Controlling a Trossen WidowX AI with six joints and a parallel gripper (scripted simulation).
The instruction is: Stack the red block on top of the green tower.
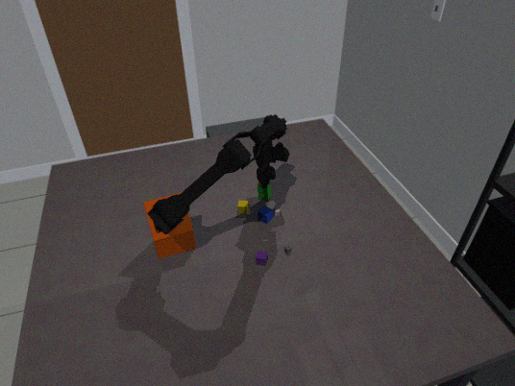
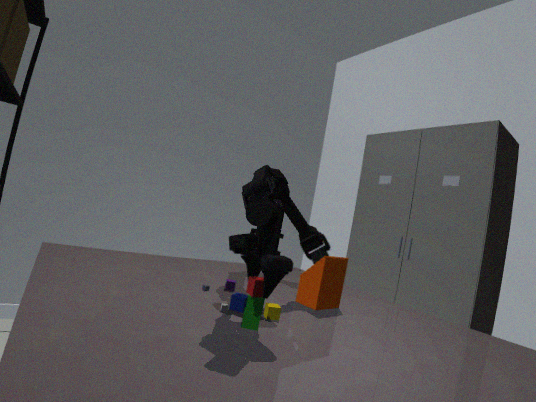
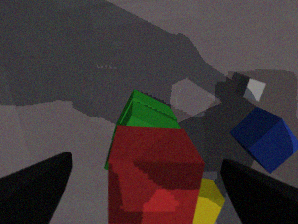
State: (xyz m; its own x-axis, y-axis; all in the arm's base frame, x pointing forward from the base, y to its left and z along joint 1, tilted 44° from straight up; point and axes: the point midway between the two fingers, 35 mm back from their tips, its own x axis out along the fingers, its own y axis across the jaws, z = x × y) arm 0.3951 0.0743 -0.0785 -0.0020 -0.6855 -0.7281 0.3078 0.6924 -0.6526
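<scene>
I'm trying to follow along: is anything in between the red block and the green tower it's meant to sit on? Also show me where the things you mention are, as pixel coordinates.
Nothing visible: the red block (image 2: pixel 255 286) (image 3: pixel 156 175) appears directly atop the green tower (image 1: pixel 264 193) (image 2: pixel 252 313) (image 3: pixel 150 114), between the end effector's (image 2: pixel 258 289) (image 3: pixel 147 162) open fingers.

Block (image 2: pixel 255 286) (image 3: pixel 155 175) on tower (image 1: pixel 264 193) (image 2: pixel 252 314) (image 3: pixel 150 117), box (image 1: pixel 175 238) (image 2: pixel 322 284) left of tower in top view

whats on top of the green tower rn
The red block sits on the green tower; it covers part of the tower's top, so that part can't be seen.

Black arm (image 1: pixel 207 183) (image 2: pixel 267 200) reaching over green tower (image 1: pixel 264 193) (image 2: pixel 252 315) (image 3: pixel 150 116); yellow block (image 1: pixel 243 207) (image 2: pixel 272 312) (image 3: pixel 207 204), blue block (image 1: pixel 265 214) (image 2: pixel 238 302) (image 3: pixel 266 140) near tower.
</scene>
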